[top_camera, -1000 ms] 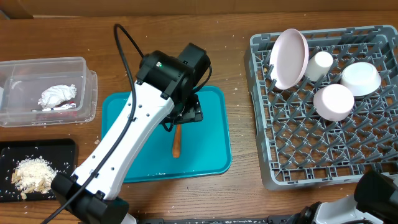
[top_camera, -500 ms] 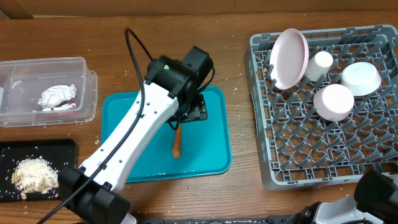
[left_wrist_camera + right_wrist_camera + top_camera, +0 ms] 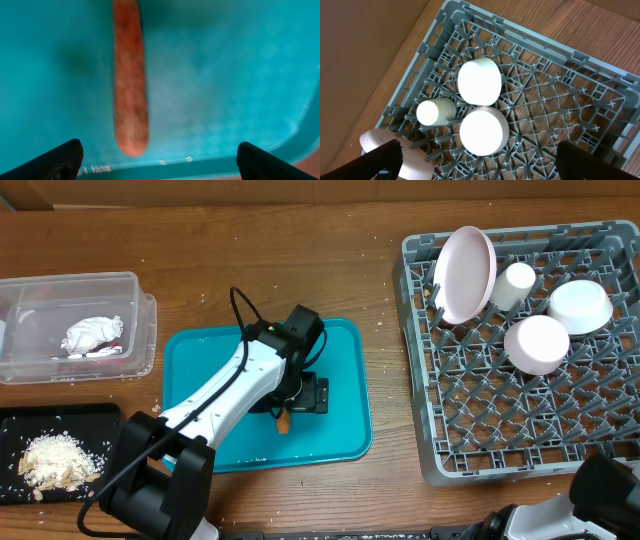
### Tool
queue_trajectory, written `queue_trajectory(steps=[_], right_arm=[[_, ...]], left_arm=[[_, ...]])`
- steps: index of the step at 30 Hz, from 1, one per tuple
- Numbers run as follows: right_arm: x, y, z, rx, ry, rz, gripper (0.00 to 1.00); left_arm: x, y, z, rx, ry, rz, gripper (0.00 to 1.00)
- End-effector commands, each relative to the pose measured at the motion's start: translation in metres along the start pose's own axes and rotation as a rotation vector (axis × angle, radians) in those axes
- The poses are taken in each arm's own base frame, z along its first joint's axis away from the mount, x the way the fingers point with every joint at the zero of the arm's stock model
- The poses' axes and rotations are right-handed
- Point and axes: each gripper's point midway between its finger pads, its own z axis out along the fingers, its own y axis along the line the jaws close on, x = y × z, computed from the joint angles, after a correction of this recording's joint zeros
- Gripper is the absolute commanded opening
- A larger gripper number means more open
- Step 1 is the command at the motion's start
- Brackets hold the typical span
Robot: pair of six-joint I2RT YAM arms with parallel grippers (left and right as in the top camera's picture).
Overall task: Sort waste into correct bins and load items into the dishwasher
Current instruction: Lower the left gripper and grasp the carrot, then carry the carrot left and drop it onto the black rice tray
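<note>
Dropping left gripper (image 3: 157,152) low over teal tray (image 3: 345,435) vs 1 s ago, jaws spread wide, nothing held. Bracketing brown stick (image 3: 130,90), upper left of wrist view, flat on tray; grab prob. next.

Between the left gripper (image 3: 160,157) fingers: we see the brown stick lying lengthwise, close to one finger; bare teal tray (image 3: 225,75) floor fills the gap toward the other.
Past the left fingertips: the tray's raised rim crosses just beyond the stick's end.
Under the right gripper (image 3: 480,162) fingers: far bowl (image 3: 479,82), near bowl (image 3: 484,131) and cup (image 3: 436,112) crowd the dish rack (image 3: 555,115); the pink plate (image 3: 417,167) sits beside one fingertip.
Toward the other right finger: we find open grid.
</note>
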Motion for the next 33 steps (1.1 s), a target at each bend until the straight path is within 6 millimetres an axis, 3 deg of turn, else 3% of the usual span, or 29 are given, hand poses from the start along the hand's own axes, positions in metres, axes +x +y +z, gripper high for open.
queue_trajectory(steps=[1, 7, 18, 22, 25, 28, 31, 33], right_arm=[[-0.003, 0.002, -0.005, -0.011, -0.018, 0.006, 1.0], [-0.003, 0.002, -0.005, -0.011, -0.018, 0.006, 1.0], [-0.003, 0.002, -0.005, -0.011, -0.018, 0.006, 1.0], [-0.003, 0.002, -0.005, -0.011, -0.018, 0.006, 1.0], [-0.003, 0.002, -0.005, -0.011, -0.018, 0.006, 1.0], [-0.003, 0.002, -0.005, -0.011, -0.018, 0.006, 1.0], [-0.003, 0.002, -0.005, -0.011, -0.018, 0.006, 1.0], [-0.003, 0.002, -0.005, -0.011, -0.018, 0.006, 1.0]], left_arm=[[-0.006, 0.021, 0.01, -0.072, -0.036, 0.061, 1.0], [-0.022, 0.019, 0.023, -0.054, -0.117, 0.098, 1.0], [-0.014, 0.025, 0.044, -0.055, -0.114, 0.096, 0.91], [-0.013, 0.026, 0.046, -0.054, -0.114, 0.081, 0.75], [-0.011, 0.026, 0.048, -0.053, -0.112, 0.06, 0.72], [-0.012, 0.026, 0.048, -0.054, -0.113, 0.056, 0.53], [-0.012, 0.028, 0.047, -0.063, -0.116, 0.055, 0.22], [-0.012, 0.028, 0.047, -0.063, -0.118, 0.055, 0.19]])
